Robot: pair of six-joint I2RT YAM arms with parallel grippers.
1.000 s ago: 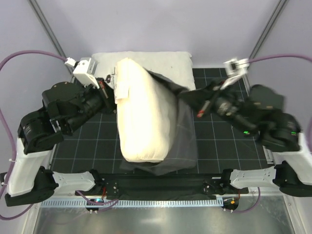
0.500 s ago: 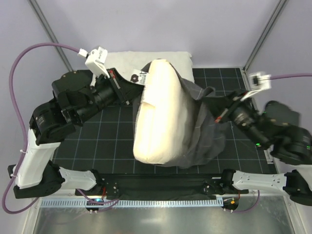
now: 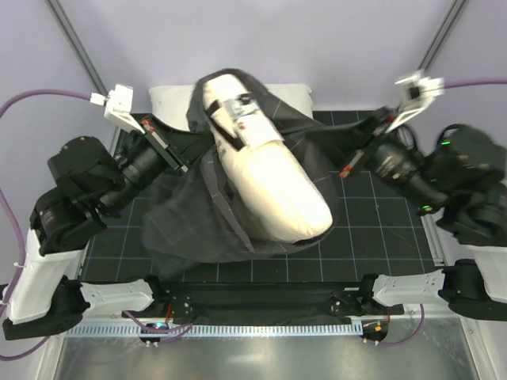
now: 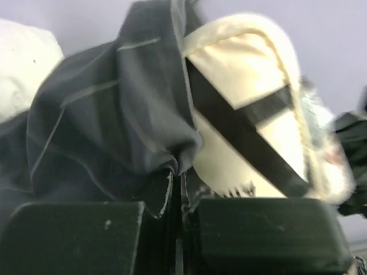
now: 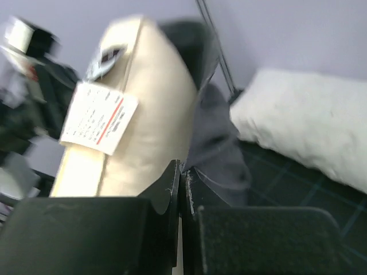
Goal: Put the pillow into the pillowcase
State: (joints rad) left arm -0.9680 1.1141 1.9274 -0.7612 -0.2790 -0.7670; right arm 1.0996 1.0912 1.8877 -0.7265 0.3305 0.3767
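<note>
The cream pillow (image 3: 273, 178) hangs tilted above the middle of the mat, its far end with white care tags (image 3: 242, 115) raised. The dark grey pillowcase (image 3: 190, 214) is draped around its far end and spreads under it to the left. My left gripper (image 3: 186, 162) is shut on the pillowcase edge; the left wrist view shows grey cloth (image 4: 114, 126) pinched between the fingers, beside the pillow (image 4: 252, 114). My right gripper (image 3: 348, 162) is shut on the opposite pillowcase edge (image 5: 215, 143), next to the pillow (image 5: 149, 126) and its tag (image 5: 97, 117).
A larger plain white lumpy pillow (image 3: 170, 99) lies at the back of the black grid mat (image 3: 372, 229), partly hidden; it also shows in the right wrist view (image 5: 304, 129). Frame posts stand at the back corners. The arms' bases line the near edge.
Both grippers have lifted the pillowcase over the pillow's far end. The pillow swung so its near end points right, and the case now spreads out on the left.
</note>
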